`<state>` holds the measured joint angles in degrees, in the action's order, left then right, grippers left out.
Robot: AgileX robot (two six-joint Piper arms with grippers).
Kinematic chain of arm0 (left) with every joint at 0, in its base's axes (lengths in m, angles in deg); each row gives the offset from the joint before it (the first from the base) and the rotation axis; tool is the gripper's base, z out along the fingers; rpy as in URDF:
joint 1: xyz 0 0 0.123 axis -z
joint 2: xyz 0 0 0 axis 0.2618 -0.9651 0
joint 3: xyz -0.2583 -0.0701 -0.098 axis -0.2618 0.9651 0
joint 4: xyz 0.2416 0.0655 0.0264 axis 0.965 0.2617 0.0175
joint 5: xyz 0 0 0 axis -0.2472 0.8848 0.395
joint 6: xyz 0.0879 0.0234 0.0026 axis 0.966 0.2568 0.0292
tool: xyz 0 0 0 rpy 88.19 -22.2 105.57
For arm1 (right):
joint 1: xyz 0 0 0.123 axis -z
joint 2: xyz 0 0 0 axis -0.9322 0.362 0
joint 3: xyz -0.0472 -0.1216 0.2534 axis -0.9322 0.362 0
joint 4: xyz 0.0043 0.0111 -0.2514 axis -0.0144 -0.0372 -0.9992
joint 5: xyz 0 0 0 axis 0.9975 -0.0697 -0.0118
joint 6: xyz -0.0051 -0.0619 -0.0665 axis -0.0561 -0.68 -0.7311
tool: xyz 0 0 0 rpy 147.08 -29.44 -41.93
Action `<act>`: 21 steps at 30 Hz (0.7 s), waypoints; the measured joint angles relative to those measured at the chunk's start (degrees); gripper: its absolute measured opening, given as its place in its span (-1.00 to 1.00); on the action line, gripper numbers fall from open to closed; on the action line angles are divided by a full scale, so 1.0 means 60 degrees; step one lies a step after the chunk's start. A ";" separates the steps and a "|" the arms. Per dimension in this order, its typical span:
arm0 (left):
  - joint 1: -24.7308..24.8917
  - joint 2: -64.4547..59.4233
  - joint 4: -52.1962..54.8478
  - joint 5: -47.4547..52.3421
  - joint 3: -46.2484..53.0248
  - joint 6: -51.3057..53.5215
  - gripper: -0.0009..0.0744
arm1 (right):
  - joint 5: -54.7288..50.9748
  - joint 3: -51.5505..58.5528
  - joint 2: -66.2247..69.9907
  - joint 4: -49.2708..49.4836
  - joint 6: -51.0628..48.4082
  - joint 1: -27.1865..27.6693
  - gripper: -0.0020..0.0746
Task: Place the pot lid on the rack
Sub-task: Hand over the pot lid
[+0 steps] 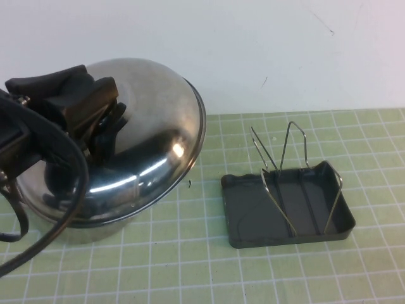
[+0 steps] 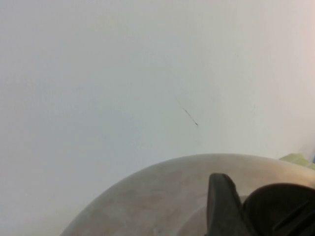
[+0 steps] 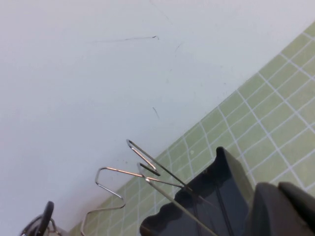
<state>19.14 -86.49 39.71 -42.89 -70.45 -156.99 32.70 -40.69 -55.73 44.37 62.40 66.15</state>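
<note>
The shiny domed pot lid [image 1: 158, 120] is tilted above the steel pot [image 1: 95, 231] at the left of the table. My left gripper [image 1: 104, 130] is shut on the lid's black knob [image 2: 283, 209]. One of its fingers [image 2: 221, 206] shows against the lid's dome [image 2: 157, 196] in the left wrist view. The rack [image 1: 292, 145], wire loops on a dark grey tray [image 1: 253, 221], stands to the right, apart from the lid. My right gripper [image 3: 278, 189] is out of the high view. In its wrist view it looks shut and empty, with the rack's tray [image 3: 206, 196] and wires [image 3: 147, 164] beyond it.
A green grid mat [image 1: 266, 278] covers the table. A white wall [image 1: 285, 50] rises close behind the pot and rack. The left arm's black cable [image 1: 57, 234] hangs in front of the pot.
</note>
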 joint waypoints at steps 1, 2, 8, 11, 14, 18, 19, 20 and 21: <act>0.0000 -0.0040 0.0071 -0.0086 0.0000 -0.0124 -0.15 | 0.0000 0.0000 0.0000 0.0005 -0.0188 0.0000 -0.95; 0.0000 -0.0080 0.0117 -0.0160 0.0000 -0.0235 -0.14 | -0.0020 0.0000 0.0000 0.0048 -0.0309 0.0000 -0.95; 0.0000 -0.0160 0.0317 -0.0447 0.0000 -0.0524 -0.15 | -0.0881 0.0000 0.0000 0.1583 -0.1559 -0.0065 -0.95; 0.0000 -0.0199 0.0357 -0.0546 0.0000 -0.0524 -0.14 | -0.1412 -0.0166 0.0000 0.4372 -0.4177 -0.0152 -0.95; 0.0000 -0.0375 0.0357 -0.0763 0.0000 -0.0524 -0.15 | -0.1622 -0.0706 0.0249 0.8508 -0.7497 -0.0186 -0.95; 0.0000 -0.0712 0.0290 -0.1162 0.0000 -0.0529 -0.15 | -0.2756 -0.1496 0.1663 1.1147 -1.0564 -0.0186 -0.94; 0.0000 -0.0806 0.0203 -0.1304 0.0000 -0.0546 -0.15 | -0.3189 -0.1709 0.2152 1.1365 -1.0870 -0.0186 -0.91; 0.0000 -0.0897 0.0115 -0.1466 0.0000 -0.0546 -0.15 | -0.3648 -0.1913 0.2669 1.1483 -1.1098 -0.0186 -0.86; 0.0000 -0.0952 0.0055 -0.1642 0.0000 -0.0546 -0.15 | -0.4112 -0.2117 0.3080 1.1541 -1.1309 -0.0186 -0.79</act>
<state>19.14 -92.21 40.04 -52.74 -70.45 -160.27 8.03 -53.39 -37.25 113.62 -5.45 65.03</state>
